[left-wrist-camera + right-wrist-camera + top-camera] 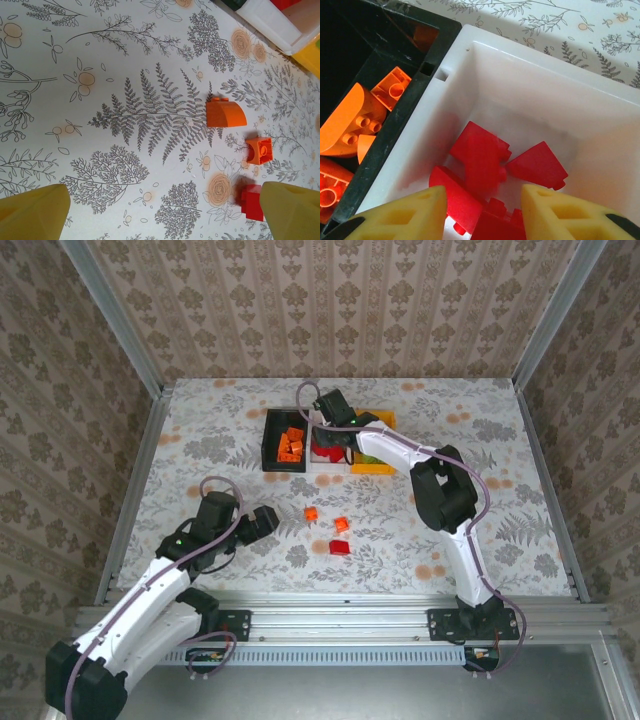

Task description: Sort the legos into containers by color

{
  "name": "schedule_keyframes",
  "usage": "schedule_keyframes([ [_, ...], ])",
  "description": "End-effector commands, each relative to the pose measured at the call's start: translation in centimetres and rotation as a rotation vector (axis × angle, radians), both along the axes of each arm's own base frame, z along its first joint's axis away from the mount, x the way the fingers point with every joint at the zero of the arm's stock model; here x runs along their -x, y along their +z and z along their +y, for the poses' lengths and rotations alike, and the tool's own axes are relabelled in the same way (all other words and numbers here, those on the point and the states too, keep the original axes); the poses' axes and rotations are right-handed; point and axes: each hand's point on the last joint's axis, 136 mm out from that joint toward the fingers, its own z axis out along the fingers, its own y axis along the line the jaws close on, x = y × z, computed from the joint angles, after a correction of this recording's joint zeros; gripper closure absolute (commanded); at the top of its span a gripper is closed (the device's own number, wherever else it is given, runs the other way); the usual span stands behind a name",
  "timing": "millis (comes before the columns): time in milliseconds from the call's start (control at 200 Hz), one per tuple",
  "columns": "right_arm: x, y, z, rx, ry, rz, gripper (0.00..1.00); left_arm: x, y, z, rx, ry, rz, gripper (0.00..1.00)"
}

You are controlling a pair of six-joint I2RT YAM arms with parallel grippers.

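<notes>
We record the right gripper partly open over red legos in the white bin at frame centre, with orange legos in the black bin at left. The left gripper stands wide above the table, with three loose legos at lower right.

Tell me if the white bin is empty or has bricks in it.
Not empty. The right wrist view shows several red bricks piled on the floor of the white bin.
</notes>
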Motion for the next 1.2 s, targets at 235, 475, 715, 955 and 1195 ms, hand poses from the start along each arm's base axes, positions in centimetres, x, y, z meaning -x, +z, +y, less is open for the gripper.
schedule_keyframes([
  [235,5.4,9.1,-1.0,-0.116,0.017,-0.122,0.53,-2.8,4.3,-0.9,-0.013,-0.019,-0.084,0.0],
  [475,18.0,5.6,-1.7,-0.13,0.088,-0.076,0.47,-4.4,2.6,-3.0,0.099,-0.011,-0.074,0.0],
  [715,27.5,-1.2,-2.2,-0.068,0.244,0.154,0.33,-3.8,1.0,-3.6,0.13,-0.031,-0.043,0.0],
  [955,32.1,-4.0,-3.3,-0.03,0.323,0.298,0.27,-3.2,0.8,-3.0,0.147,-0.004,-0.052,0.0],
  [1195,33.6,-5.4,-3.4,0.009,0.362,0.361,0.27,-3.1,0.8,-2.6,0.151,0.018,-0.07,0.0],
])
